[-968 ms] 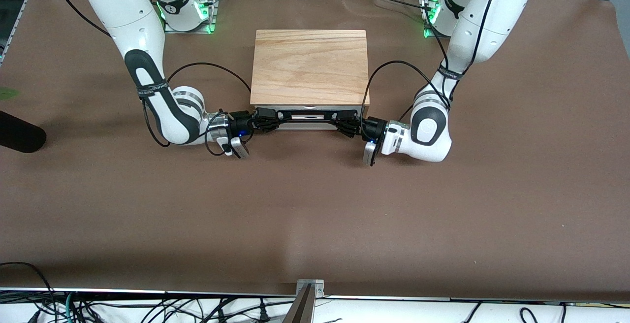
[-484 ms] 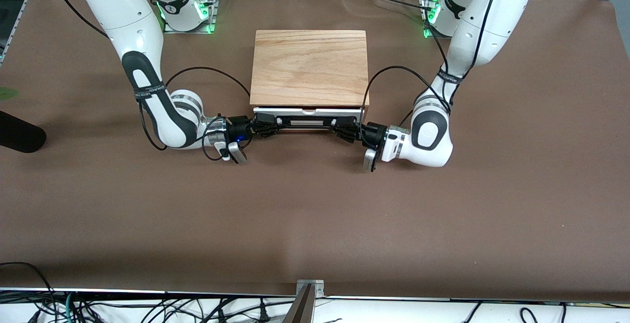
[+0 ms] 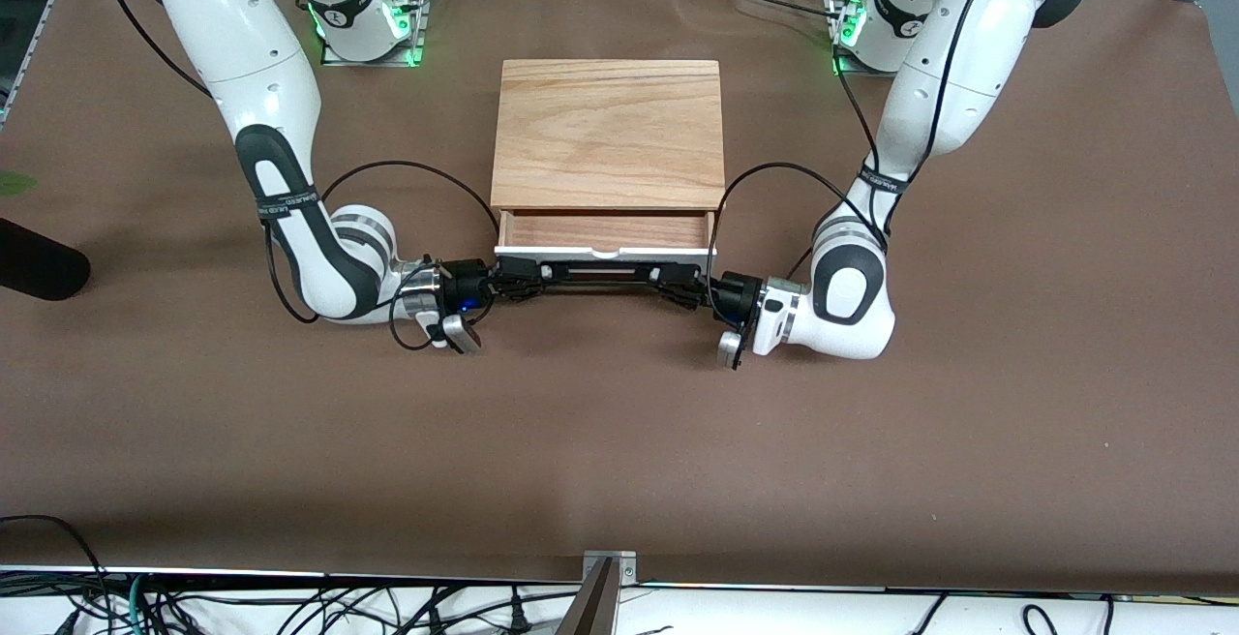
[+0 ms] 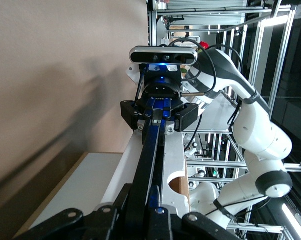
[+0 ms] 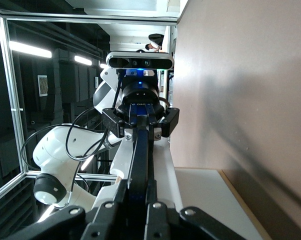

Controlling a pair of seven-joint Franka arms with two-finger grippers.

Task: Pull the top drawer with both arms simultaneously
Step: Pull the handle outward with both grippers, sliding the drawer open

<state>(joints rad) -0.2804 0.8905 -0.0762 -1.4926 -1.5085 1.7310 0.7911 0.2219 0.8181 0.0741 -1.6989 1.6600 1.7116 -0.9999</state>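
Front view, right gripper (image 3: pixel 513 279): fingers clamped on one end of the black bar handle (image 3: pixel 598 274).
Top drawer (image 3: pixel 605 230): slid partly out of the wooden cabinet (image 3: pixel 608 132), toward the front camera.
Left gripper (image 3: pixel 682 285): fingers clamped on the handle's other end.

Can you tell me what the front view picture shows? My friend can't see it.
Two white robot arms pull the top drawer partly out of a wooden cabinet. The right gripper and left gripper are each shut on one end of its black bar handle.
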